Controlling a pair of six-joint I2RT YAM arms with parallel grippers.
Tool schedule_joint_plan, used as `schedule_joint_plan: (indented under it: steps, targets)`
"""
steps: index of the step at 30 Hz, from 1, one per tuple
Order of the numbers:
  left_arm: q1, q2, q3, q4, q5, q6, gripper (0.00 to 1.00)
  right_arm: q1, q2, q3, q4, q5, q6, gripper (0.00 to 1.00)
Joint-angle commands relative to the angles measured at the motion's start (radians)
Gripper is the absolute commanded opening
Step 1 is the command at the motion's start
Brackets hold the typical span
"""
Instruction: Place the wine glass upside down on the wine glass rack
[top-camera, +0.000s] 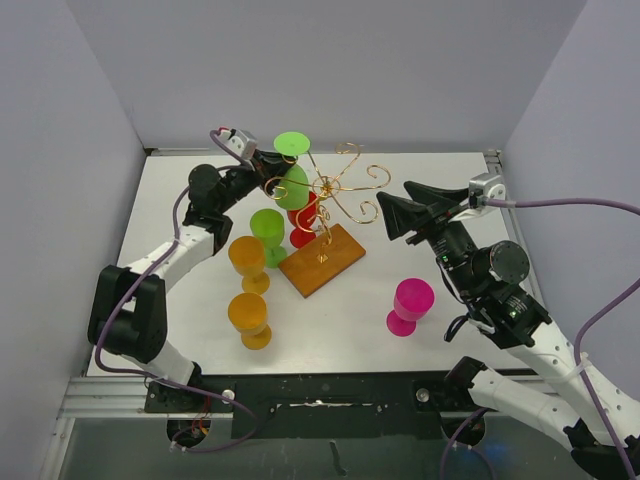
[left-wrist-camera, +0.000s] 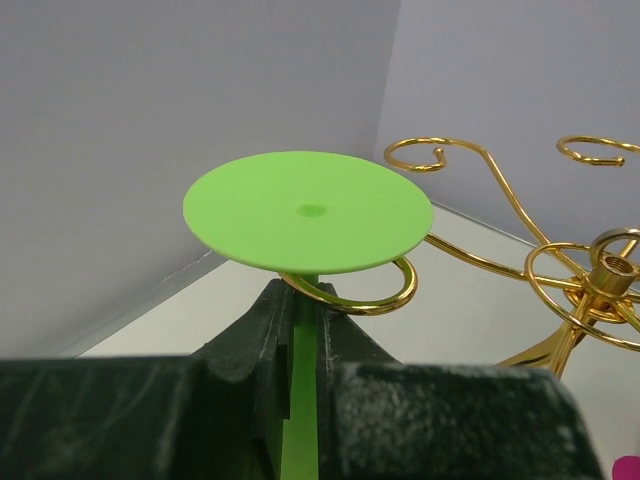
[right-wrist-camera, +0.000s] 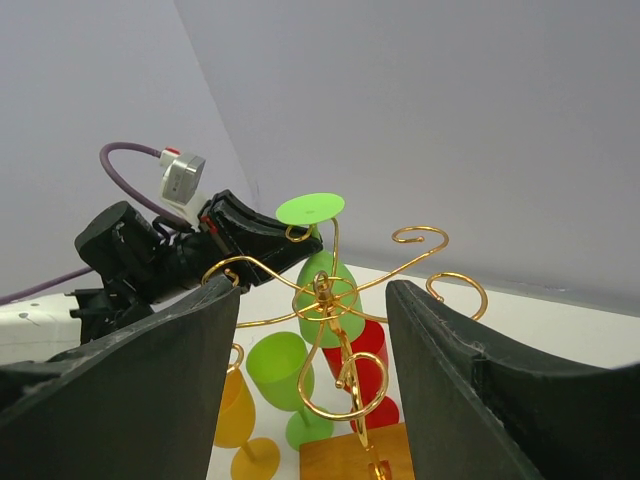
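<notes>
Green wine glass (left-wrist-camera: 308, 212) is inverted at upper centre of the top view, its stem seemingly inside a wine glass rack (top-camera: 322, 260) curl. Left gripper (left-wrist-camera: 303, 320) is clamped on the stem. It's likely light, stiff, slick plastic, so grip the stem. Right gripper (right-wrist-camera: 315, 300) gapes, empty.

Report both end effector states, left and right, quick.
Left end effector: closed on the stem of the upside-down green wine glass.
Right end effector: open, holding nothing.
</notes>
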Motion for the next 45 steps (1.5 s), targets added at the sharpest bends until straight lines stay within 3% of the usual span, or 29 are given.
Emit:
schedule_joint_plan:
  steps: [1,21,35,41,45]
  targets:
    - [0.000,-0.058,0.003,0.105,-0.066,0.000,0.00,0.008,-0.013,0.005,0.039,-0.014,0.008,0.61]
    - [0.004,-0.174,-0.116,0.062,-0.040,0.029,0.00,0.009,-0.031,-0.014,-0.015,0.000,0.020,0.61]
    - [0.003,-0.217,-0.156,-0.045,-0.122,0.051,0.29,0.009,-0.043,-0.025,-0.116,0.021,0.066,0.62]
    - [0.004,-0.292,-0.155,-0.160,-0.247,0.064,0.41,0.009,-0.055,-0.025,-0.192,0.031,0.086,0.62]
    - [0.004,-0.348,-0.143,-0.281,-0.354,0.054,0.43,0.009,-0.066,-0.033,-0.245,0.040,0.099,0.62]
